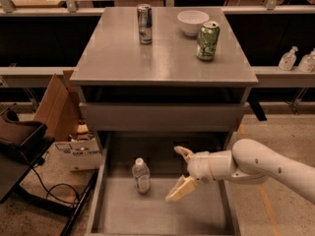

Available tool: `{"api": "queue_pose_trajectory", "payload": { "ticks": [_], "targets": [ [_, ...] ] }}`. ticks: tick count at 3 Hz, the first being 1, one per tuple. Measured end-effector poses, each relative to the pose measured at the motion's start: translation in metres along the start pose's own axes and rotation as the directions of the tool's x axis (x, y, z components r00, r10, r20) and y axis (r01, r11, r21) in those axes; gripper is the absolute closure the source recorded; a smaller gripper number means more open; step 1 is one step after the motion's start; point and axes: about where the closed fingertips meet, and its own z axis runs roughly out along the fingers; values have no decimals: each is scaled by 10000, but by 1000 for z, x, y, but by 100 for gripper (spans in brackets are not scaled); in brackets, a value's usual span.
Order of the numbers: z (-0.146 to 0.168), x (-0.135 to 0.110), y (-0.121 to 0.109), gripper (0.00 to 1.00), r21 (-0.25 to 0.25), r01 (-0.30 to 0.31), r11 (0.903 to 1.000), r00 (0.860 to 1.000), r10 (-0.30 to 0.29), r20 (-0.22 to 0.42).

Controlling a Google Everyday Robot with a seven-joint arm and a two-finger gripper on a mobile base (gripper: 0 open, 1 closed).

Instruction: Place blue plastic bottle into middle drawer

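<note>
The blue plastic bottle [141, 175], clear with a white cap and a pale label, stands upright on the floor of the pulled-out middle drawer [123, 213], left of centre. My gripper [179, 174] hangs over the drawer to the right of the bottle, a short gap away. Its fingers [181, 189] are spread wide and hold nothing. My white arm [261, 167] reaches in from the right.
On the cabinet top [162, 63] stand a slim silver-blue can [144, 23], a white bowl [193, 22] and a green can [207, 40]. A closed drawer front [162, 117] sits above the open drawer. Cardboard boxes [74, 149] and cables lie at the left.
</note>
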Motion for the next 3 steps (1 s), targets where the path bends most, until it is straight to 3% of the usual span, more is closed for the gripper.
{"api": "queue_pose_trajectory", "payload": {
  "ticks": [1,2,3],
  "targets": [
    [-66,-13,-9,0,-82,681,9976,9834,-685,-1679],
    [-142,-40,-8,0,116,764,9970,9436,-685,-3240],
    [-215,-76,-8,0,755,801,9939,8792,-347,-4752]
  ]
}}
